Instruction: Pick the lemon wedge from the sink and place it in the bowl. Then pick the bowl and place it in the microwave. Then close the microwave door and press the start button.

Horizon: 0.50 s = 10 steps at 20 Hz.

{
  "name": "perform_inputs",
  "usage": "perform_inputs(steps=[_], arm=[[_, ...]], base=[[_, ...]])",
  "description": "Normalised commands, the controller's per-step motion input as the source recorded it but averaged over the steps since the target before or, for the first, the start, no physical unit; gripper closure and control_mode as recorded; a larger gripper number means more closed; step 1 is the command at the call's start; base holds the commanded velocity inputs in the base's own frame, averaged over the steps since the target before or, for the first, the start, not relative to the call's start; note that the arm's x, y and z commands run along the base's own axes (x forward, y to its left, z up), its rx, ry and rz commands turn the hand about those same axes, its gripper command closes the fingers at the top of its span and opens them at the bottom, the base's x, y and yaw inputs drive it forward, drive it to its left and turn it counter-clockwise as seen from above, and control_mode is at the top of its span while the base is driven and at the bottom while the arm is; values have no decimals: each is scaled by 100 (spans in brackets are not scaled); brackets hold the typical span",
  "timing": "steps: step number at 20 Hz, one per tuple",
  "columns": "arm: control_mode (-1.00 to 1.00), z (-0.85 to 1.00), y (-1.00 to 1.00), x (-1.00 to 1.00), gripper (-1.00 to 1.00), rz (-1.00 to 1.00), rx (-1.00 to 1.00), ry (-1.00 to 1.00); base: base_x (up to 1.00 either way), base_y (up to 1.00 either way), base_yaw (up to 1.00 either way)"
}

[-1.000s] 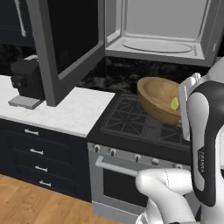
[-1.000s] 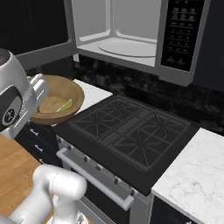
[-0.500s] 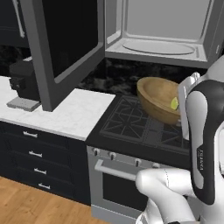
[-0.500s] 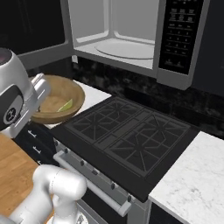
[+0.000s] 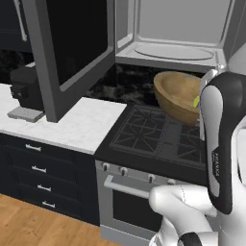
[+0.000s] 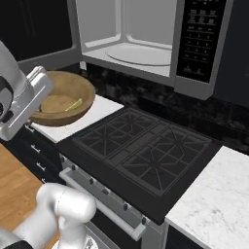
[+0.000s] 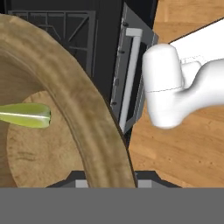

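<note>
— So which step is this?

— Bowl to microwave. The lemon wedge (image 7: 25, 115) already lies in the bowl (image 5: 178, 95), and the hand (image 7: 109, 183) is clamped on the bowl's rim with its jaws partly closed, holding it tilted in the air over the stove (image 6: 146, 155), below the open microwave (image 5: 178, 36).

— Next move?

— I'd say lift, level it and slide it onto the glass plate (image 6: 138, 54). Tilt could spill the wedge.

— Door?

— The microwave door (image 5: 72, 48) is swung wide open on the left, above the counter (image 5: 72, 122).

— Bowl's look?

— Wide, shallow, light-brown wood with clear grain; wedge small, yellow-green.
</note>
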Motion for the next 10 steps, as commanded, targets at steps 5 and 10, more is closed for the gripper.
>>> perform_inputs(steps=[5, 10], arm=[[-100, 35, -9, 20, 100, 0, -4, 1], [-100, 15, -18, 20, 100, 0, -9, 0]], base=[[0, 0, 0], [0, 0, 0]])
